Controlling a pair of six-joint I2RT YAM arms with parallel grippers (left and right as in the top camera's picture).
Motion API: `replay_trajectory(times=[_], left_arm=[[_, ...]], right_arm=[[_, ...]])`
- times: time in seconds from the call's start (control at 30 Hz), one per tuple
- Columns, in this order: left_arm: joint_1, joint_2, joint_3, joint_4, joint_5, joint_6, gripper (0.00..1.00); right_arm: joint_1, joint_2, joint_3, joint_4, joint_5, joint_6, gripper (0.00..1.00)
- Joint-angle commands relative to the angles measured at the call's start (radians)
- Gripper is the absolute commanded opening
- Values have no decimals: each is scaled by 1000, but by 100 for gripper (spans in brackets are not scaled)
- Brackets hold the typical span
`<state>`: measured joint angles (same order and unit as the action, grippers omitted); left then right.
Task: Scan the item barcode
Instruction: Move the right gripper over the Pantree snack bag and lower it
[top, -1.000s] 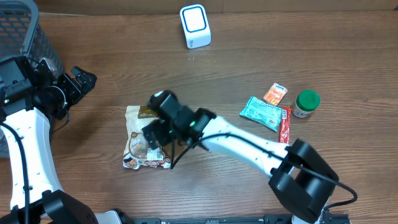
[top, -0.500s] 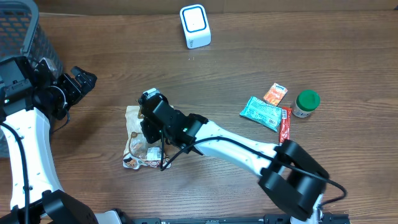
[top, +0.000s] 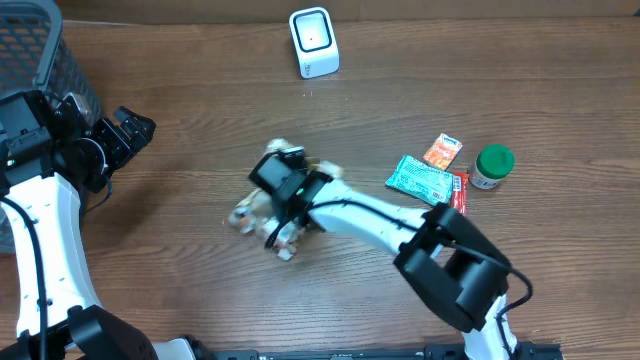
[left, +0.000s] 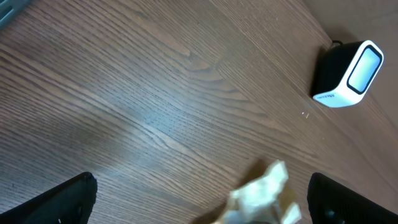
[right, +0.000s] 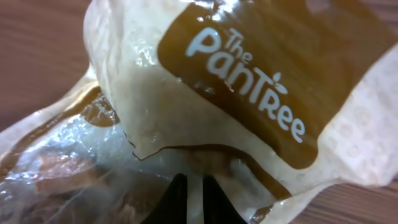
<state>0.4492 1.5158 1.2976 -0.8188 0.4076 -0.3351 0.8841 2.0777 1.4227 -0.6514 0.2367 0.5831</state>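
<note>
While the right gripper (right: 189, 198) has its two dark fingers pinched shut on the clear middle part of the one cream-and-brown plastic snack pouch (right: 236, 81), the pouch sits bunched up just left of the middle of the brown wooden table (top: 200, 100), right under that arm's wrist. A second ago it lay flat further left, its long axis running toward and away from the arms, brown label at the far end, and those fingers were spread wide. Now it is crumpled and blurred from above, so I can't read its axis there; from the wrist, the label end points away from the fingers. The left gripper (top: 138, 132) hangs spread wide with nothing in it, by one grey mesh basket (top: 30, 55). I count one white box-shaped scanner (top: 313, 42) at the far edge, and on the right one teal packet (top: 420, 180), one orange sachet (top: 442, 151), one red stick (top: 459, 200) and one green-capped jar (top: 492, 166).
</note>
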Motion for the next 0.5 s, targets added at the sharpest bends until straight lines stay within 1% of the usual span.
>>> replay_trajectory(times=[0.0, 0.07, 0.17, 0.23, 0.33, 0.47], left_arm=[[1, -16, 6, 1, 0, -5, 100], [1, -16, 6, 1, 0, -5, 99], [1, -16, 6, 1, 0, -5, 99], [1, -16, 6, 1, 0, -5, 99], [1, -16, 6, 1, 0, -5, 99], [1, -16, 6, 1, 0, -5, 100]], right_arm=[[-61, -40, 5, -76, 13, 145, 13], [-80, -47, 5, -84, -116, 146, 16], [-98, -58, 6, -77, -378, 147, 19], [-101, -61, 6, -77, -519, 147, 20], [-94, -62, 6, -77, -634, 146, 20], [-78, -71, 23, -78, -643, 122, 23]])
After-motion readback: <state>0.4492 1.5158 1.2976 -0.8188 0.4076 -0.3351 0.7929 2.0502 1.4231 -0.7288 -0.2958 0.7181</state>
